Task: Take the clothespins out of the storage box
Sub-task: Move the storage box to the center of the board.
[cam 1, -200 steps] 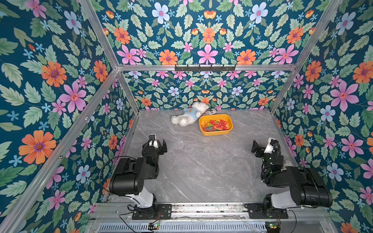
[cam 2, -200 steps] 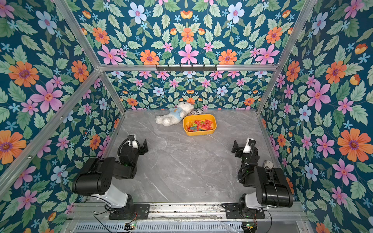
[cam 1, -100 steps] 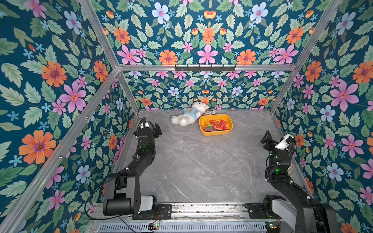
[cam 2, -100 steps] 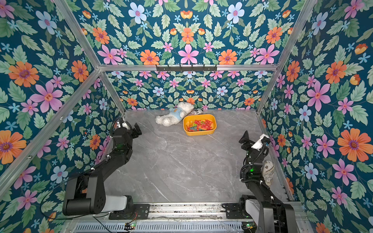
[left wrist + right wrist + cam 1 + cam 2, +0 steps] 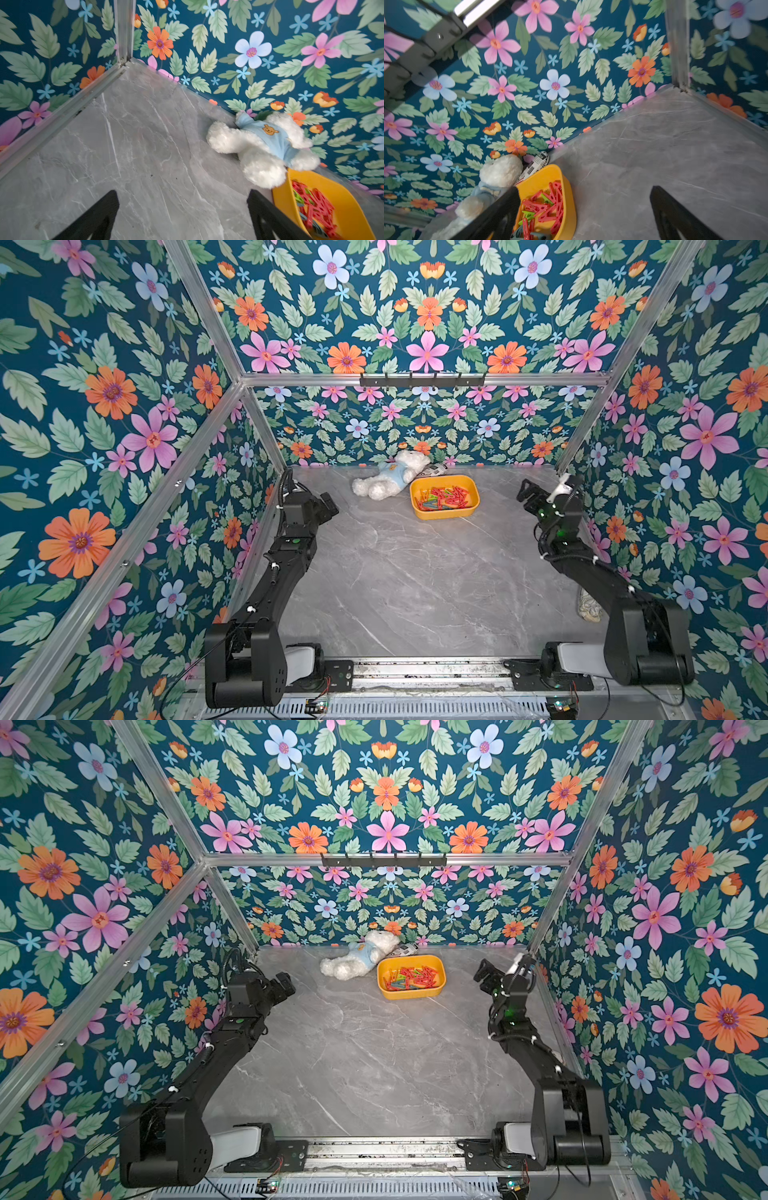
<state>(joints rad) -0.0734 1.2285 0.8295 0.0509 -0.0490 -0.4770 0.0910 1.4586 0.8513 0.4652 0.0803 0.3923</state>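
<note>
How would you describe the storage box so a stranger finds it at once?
Look at the far edge of the grey marble table, by the flowered wall. A white teddy bear lies there, the storage box beside it. It alone is yellow: a shallow tray of mostly red clothespins.

Your scene is a staged robot test cell, floral-print panels [image 5: 428, 323] walling three sides, bare aluminium framing [image 5: 291, 380], grey marble-look worktop [image 5: 415, 593], your left arm [image 5: 291, 564] and right arm [image 5: 590, 568] bolted to a rail [image 5: 428, 672] along its near edge.
</note>
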